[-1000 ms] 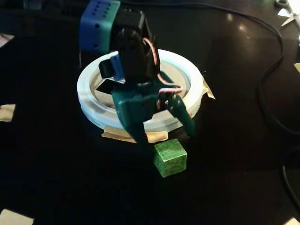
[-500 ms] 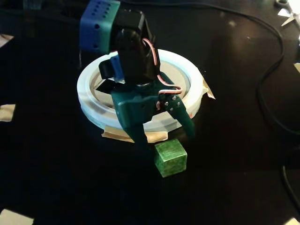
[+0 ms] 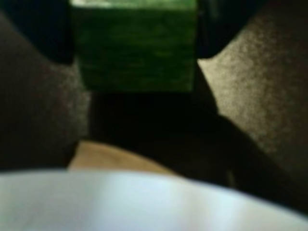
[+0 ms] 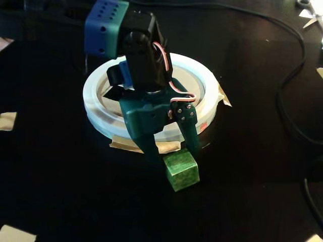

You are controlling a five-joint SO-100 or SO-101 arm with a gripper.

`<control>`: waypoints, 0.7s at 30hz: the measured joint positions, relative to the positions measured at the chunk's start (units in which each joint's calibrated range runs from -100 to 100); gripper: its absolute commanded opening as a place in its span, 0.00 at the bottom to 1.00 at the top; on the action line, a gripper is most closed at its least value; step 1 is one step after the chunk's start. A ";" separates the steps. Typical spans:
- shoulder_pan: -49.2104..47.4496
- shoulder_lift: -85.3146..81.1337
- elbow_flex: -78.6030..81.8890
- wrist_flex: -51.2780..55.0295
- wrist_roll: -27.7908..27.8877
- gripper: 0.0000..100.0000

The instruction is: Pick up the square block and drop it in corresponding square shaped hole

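Green-stained wood is what the block [image 4: 181,171] looks to be, a small cube sitting on the dark surface [image 4: 60,176] just in front of the white ring [image 4: 204,75], on the side nearest the fixed camera. The end effector [image 4: 169,151] stands over the block with one finger on each side of it; in the wrist view the block [image 3: 136,45] fills the gap between the two dark fingers, so the jaws seem narrowed around it, though whether they are pressing yet or only flanking it I cannot tell. Being solid wood, it should be light, stiff and not fragile, with flat faces that grip well. Taking it squarely across two opposite faces, near mid-height, should stop it twisting. No square hole is visible inside the ring; the arm hides much of it.
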 measured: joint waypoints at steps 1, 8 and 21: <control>0.00 0.00 0.00 0.00 0.00 0.24; 0.00 -3.30 0.00 4.85 -1.71 0.24; -3.50 -20.86 0.00 21.14 -6.59 0.24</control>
